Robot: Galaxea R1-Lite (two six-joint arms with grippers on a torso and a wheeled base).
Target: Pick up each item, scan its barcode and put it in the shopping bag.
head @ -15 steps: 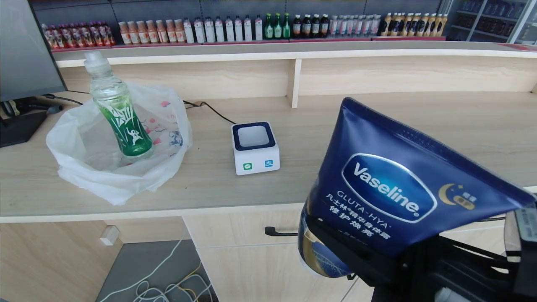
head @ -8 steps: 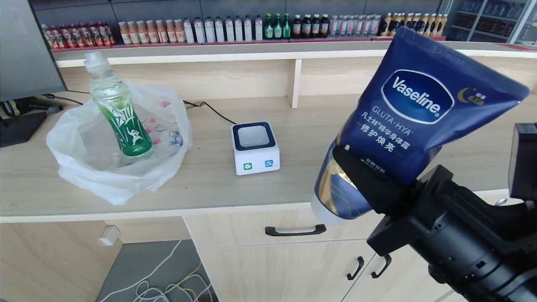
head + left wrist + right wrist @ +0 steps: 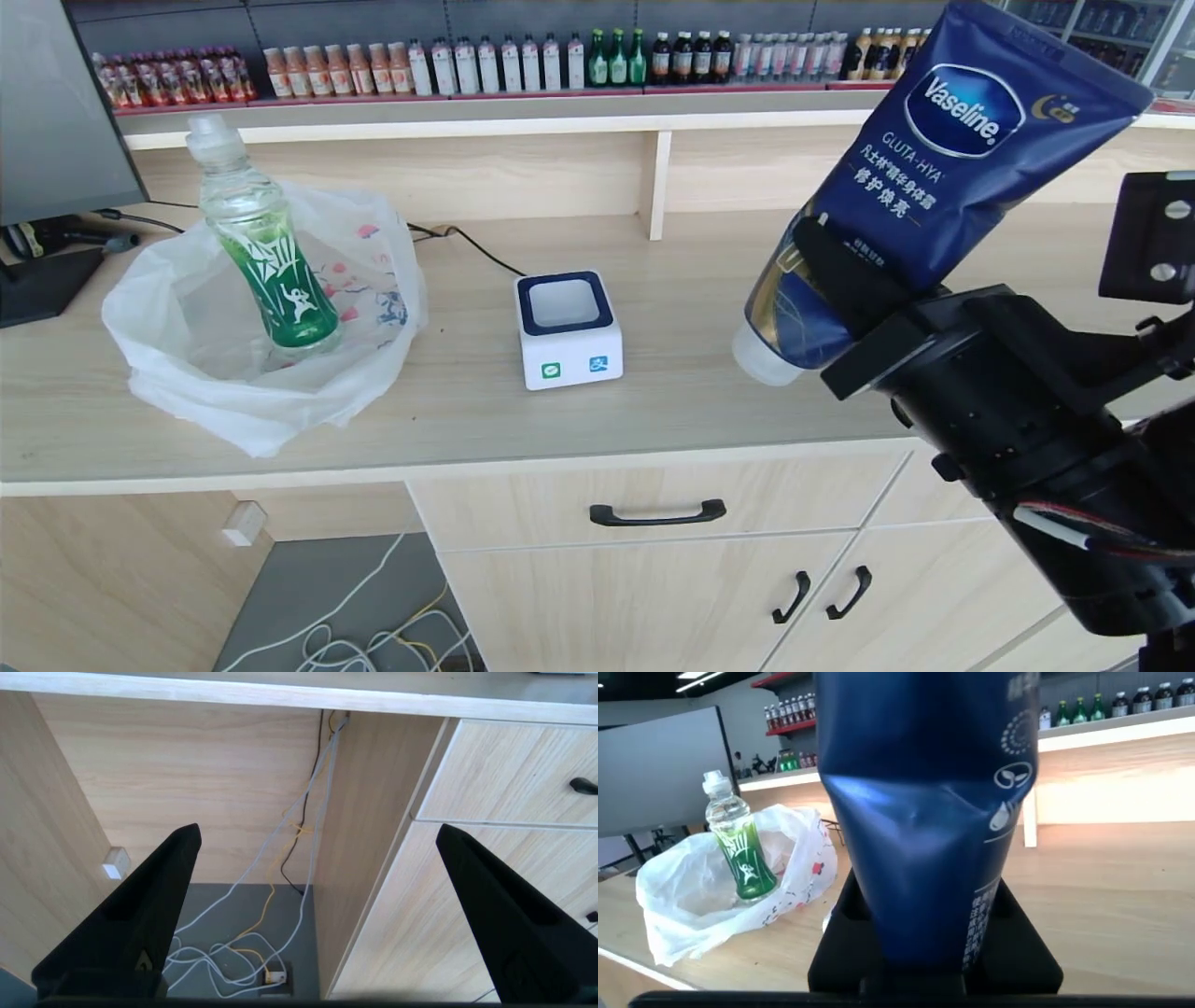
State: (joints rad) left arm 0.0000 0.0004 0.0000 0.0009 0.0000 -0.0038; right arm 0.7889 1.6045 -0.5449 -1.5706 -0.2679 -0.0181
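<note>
Pale wooden counter point(image 3: 691, 397) below; right gripper point(image 3: 840, 285) clamps glossy blue squeeze tube point(image 3: 934, 168), left gripper point(image 3: 318, 859) spread apart.

I've raised my right tool point(image 3: 845, 280) up and farther out. Its blue tube point(image 3: 943, 159) now sits higher over the bench point(image 3: 672, 392).

The right gripper point(image 3: 845, 280) was matte black, blocky and square-edged. Behind the right gripper ran a fat black cylindrical wrist housing point(image 3: 1008, 411) with a red-and-white cable point(image 3: 1074, 534) along it. Beside the right gripper sat a black plate point(image 3: 1158, 238) bearing two silver screws. The left gripper point(image 3: 316, 835) had two black wedge-shaped fingers point(image 3: 140, 924).
</note>
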